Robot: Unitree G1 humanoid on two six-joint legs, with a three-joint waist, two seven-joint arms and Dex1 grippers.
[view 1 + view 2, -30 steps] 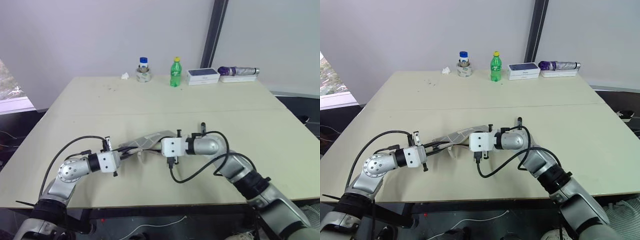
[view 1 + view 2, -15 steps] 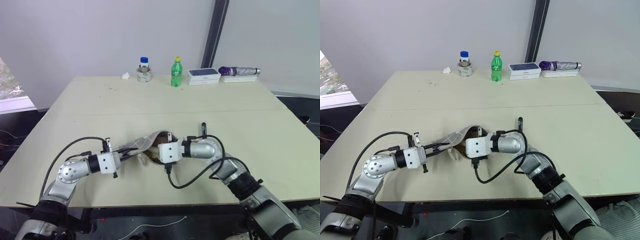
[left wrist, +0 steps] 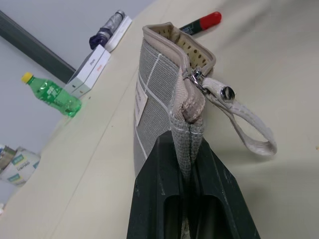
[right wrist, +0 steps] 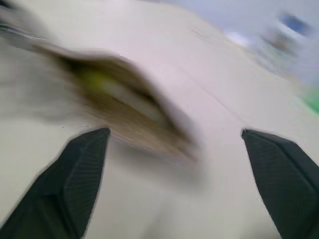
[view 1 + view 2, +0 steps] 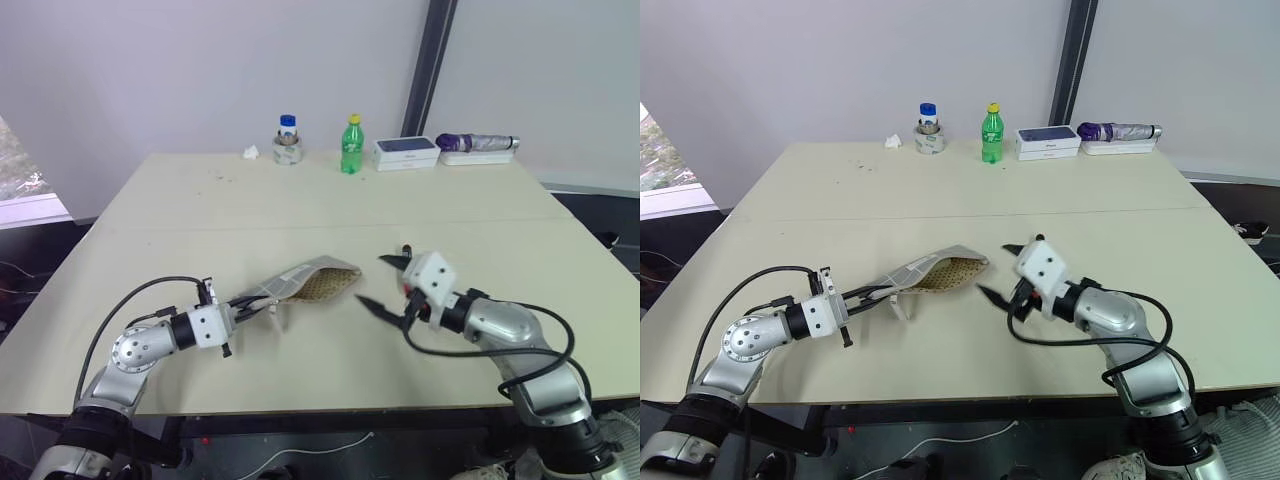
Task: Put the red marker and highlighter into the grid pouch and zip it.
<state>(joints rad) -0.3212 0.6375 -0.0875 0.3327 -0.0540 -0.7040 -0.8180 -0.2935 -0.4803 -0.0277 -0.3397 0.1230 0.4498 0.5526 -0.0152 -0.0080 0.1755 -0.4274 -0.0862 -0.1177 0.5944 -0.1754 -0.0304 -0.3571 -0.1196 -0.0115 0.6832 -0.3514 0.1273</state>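
Your left claw (image 3: 187,199) is pinched tight on the zipper end of the grid pouch (image 5: 300,286), and it holds that end up off the worktop (image 5: 330,220). The pouch sits near the middle of the worktop, and its open mouth points toward three o'clock, at your right claw (image 5: 383,281). You can see the dotted brown lining inside the mouth. In the right wrist view a bit of yellow shows inside the dark mouth; it may be the highlighter (image 4: 92,77), but it is too blurry to be sure. The zipper pull and its pale loop strap (image 3: 246,127) hang off the pouch just beside your left claw's fingers. In the left wrist view the red marker (image 3: 202,22) lies on the worktop past the far end of the pouch, outside it, and you cannot tell if the two touch. Your right claw is spread wide with nothing in it. It floats above the worktop at about three o'clock from the pouch mouth, near it but not touching. Far back, at twelve o'clock, stand a green bottle (image 5: 351,146), a small jar with a blue lid (image 5: 288,139), a flat white box (image 5: 406,152) and a folded umbrella (image 5: 478,143).
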